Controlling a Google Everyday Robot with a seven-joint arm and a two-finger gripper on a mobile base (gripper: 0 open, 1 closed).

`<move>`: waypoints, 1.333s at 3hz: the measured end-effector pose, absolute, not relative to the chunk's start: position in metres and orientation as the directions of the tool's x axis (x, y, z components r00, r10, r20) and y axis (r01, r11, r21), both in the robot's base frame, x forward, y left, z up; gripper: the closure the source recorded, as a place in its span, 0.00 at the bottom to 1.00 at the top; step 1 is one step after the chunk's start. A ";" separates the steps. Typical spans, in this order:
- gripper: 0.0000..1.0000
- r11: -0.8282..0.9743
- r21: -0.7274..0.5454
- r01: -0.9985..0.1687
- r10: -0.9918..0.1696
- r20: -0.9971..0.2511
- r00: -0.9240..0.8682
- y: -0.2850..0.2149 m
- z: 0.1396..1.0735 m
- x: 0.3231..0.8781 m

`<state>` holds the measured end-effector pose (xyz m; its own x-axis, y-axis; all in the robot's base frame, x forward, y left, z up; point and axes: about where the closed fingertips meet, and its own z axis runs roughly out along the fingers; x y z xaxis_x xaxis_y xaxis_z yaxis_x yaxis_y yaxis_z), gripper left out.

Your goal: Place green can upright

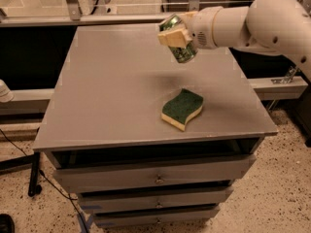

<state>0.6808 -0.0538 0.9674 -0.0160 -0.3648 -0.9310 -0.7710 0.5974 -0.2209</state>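
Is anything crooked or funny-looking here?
Yes. The green can is tilted, not upright, held by the tool in the air above the table's far side. The sponge lies flat; nothing is spilled.

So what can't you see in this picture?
Camera view:
- green can, held tilted above the table: its middle is covered by the gripper.
- gripper's far finger: behind the can.
- arm: cut off by the right edge.
- can's label words: too small.
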 end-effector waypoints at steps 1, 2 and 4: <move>1.00 0.615 -0.300 -0.729 -0.418 -0.908 0.021 -0.096 0.997 0.673; 1.00 0.651 -0.319 -0.689 -0.373 -0.925 0.075 -0.146 1.029 0.665; 1.00 0.719 -0.123 -0.684 -0.039 -0.990 0.138 -0.203 1.031 0.661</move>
